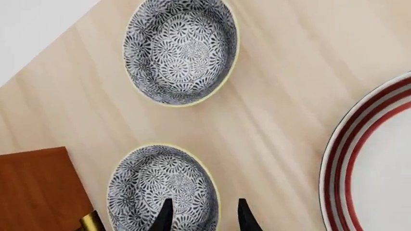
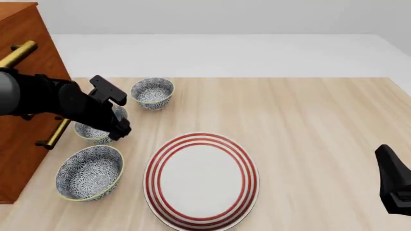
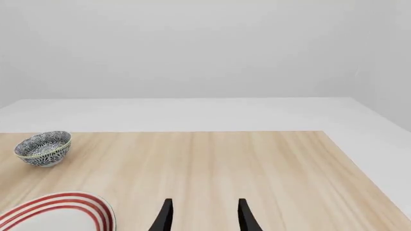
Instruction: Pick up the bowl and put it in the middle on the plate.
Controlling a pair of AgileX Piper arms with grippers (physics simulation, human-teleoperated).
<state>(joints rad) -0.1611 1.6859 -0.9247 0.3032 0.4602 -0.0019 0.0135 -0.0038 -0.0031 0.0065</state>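
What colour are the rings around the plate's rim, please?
Red rings on the white plate, clearest in the front view.

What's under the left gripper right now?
The middle bowl of three sits under the left gripper, one finger over its inside, one outside the rim. The bowl's near edge is out of view.

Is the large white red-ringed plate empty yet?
Empty. The large white red-ringed plate shows a bare centre; all three patterned bowls sit on the wooden table.

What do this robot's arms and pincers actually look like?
Both arms are matte black. The left arm is thick and rounded, with a boxy block near its wrist. The left gripper and right gripper each end in two thin, pointed black fingers. No cables or markings show.
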